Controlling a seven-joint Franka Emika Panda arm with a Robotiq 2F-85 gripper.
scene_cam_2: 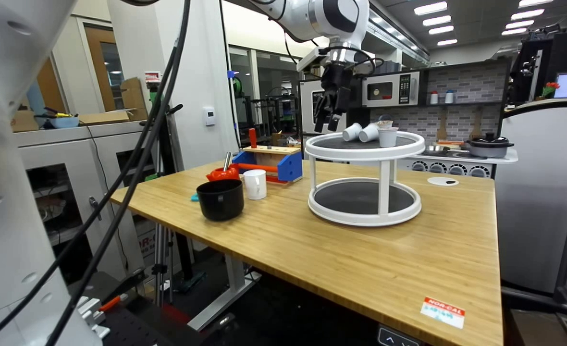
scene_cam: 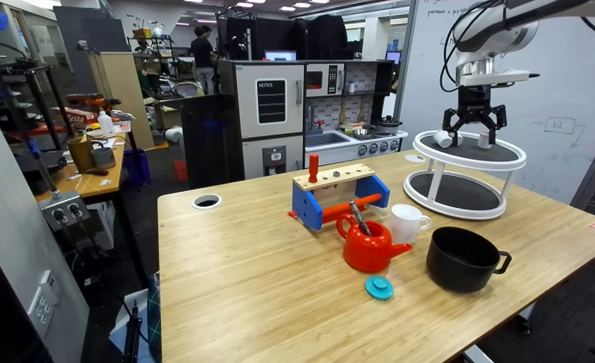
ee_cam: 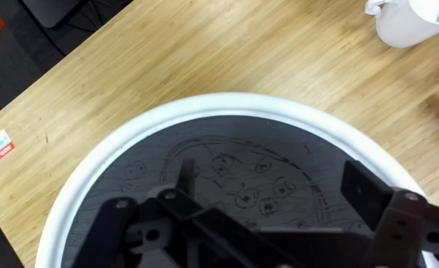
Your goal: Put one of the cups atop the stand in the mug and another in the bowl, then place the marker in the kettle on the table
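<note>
Wrist view, claw [ee_cam: 273, 184]: I saw it spread wide above the stand [ee_cam: 242, 104], the dark top showing between its fingers.
Wrist view, stand: a white rim ran round that top, which was scribbled with small rings and curves.
Wrist view, mug [ee_cam: 403, 28]: white, it stood at the far right on the pale wooden table [ee_cam: 175, 52], handle to the left.
In an exterior view, kettle [scene_cam: 367, 252]: small and red, it sat open-topped, spout to the right, with the mug just beside it on the far right.
In an exterior view, marker [scene_cam: 360, 218]: mottled grey and too small for me to be sure of, it leaned up out of the kettle.
In an exterior view, bowl [scene_cam: 460, 272]: black and deep, it stood at the near right, apart from the kettle.
In an exterior view, lid [scene_cam: 379, 287]: teal, it lay on the near side of the kettle.
In an exterior view, block rack [scene_cam: 307, 206]: blue-sided, it stood on the far side of the kettle.
In an exterior view, cups [scene_cam_2: 388, 138]: on top of the stand, two lay on their sides and one stood upright at the right; something pale showed behind or in it, I could not tell which. The claw hung to their left, apart from them.
</note>
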